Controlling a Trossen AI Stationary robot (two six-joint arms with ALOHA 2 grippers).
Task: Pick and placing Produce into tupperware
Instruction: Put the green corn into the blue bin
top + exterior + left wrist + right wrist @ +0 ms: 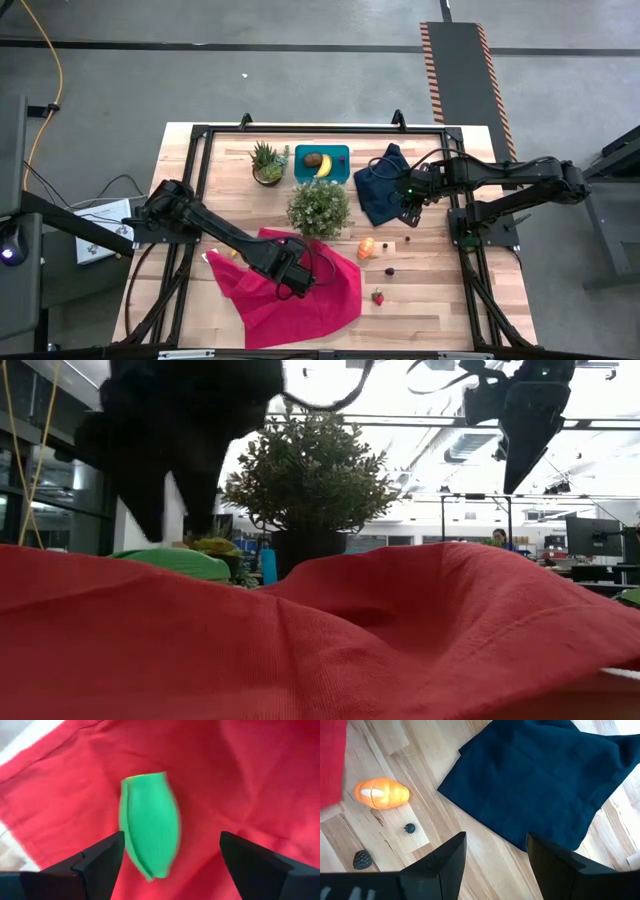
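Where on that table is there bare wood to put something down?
Bare wood lies left of the spiky plant and beside the strawberry at the near right. It is crowded between the bushy plant, teal tub and navy cloth.

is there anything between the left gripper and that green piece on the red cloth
Nothing visible. In the left wrist view the green piece lies bare on the red cloth, and the left gripper is open with its fingers either side of it.
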